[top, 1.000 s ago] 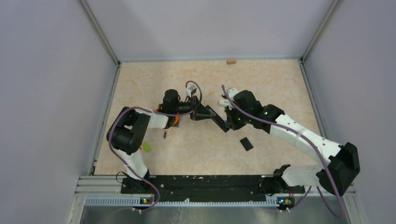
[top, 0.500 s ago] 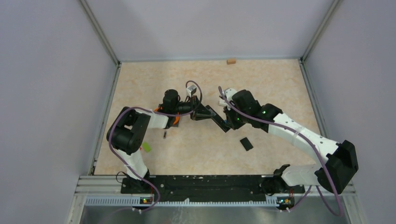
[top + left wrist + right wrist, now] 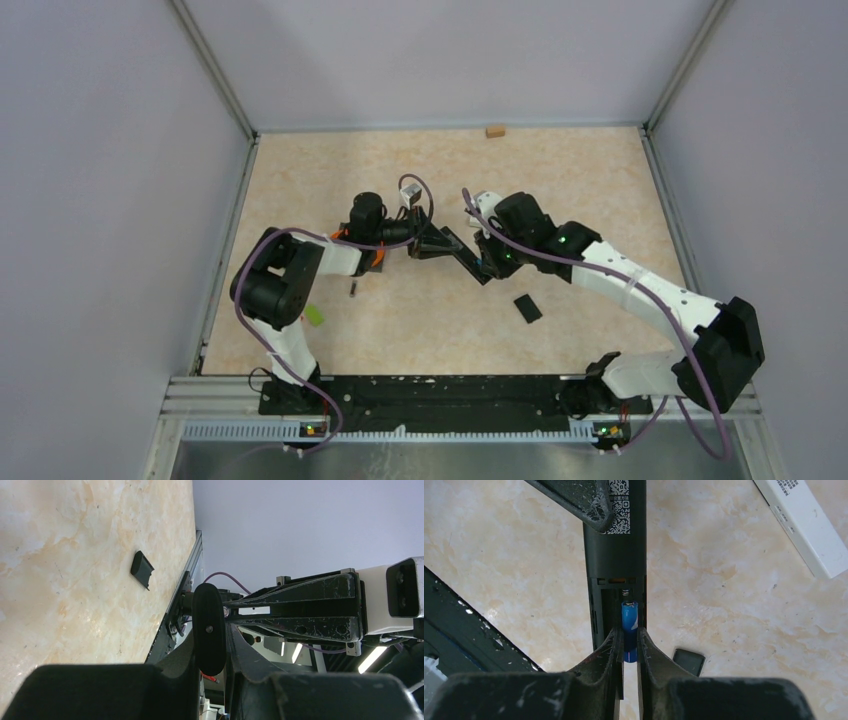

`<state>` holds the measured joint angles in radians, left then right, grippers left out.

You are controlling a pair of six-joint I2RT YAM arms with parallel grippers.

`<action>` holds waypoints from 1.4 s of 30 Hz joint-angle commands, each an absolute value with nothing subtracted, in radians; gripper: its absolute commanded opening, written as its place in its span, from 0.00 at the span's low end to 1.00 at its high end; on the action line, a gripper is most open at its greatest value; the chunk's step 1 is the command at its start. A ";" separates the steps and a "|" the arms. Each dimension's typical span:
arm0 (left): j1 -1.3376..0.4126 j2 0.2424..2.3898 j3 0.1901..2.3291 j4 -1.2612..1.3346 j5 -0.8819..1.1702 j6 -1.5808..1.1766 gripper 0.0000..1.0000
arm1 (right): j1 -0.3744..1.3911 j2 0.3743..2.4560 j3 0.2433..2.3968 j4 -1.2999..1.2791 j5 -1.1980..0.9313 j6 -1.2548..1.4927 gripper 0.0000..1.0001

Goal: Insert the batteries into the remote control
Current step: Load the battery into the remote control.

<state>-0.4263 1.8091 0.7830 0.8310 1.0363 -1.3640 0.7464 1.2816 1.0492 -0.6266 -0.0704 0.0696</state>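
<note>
Right wrist view: right gripper (image 3: 628,632) pinches blue battery (image 3: 629,622), nose at spring (image 3: 626,594) inside opened remote (image 3: 616,540). Left gripper (image 3: 212,652) clamps remote over mid desk (image 3: 560,170). You push battery lengthwise, compress spring, seat tail flat before loosening pinch. Keep remote steady meanwhile, no twisting.
</note>
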 commanded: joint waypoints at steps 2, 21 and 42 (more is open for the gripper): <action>-0.431 1.811 0.801 0.917 1.057 -1.387 0.00 | 0.759 1.286 1.064 -0.603 -0.096 0.049 0.14; -0.431 1.810 0.797 0.945 1.055 -1.405 0.00 | 0.753 1.182 1.068 -0.576 -0.008 0.124 0.58; -0.429 1.795 0.712 1.185 0.956 -1.681 0.00 | 0.706 0.788 0.691 -0.288 0.176 0.935 0.78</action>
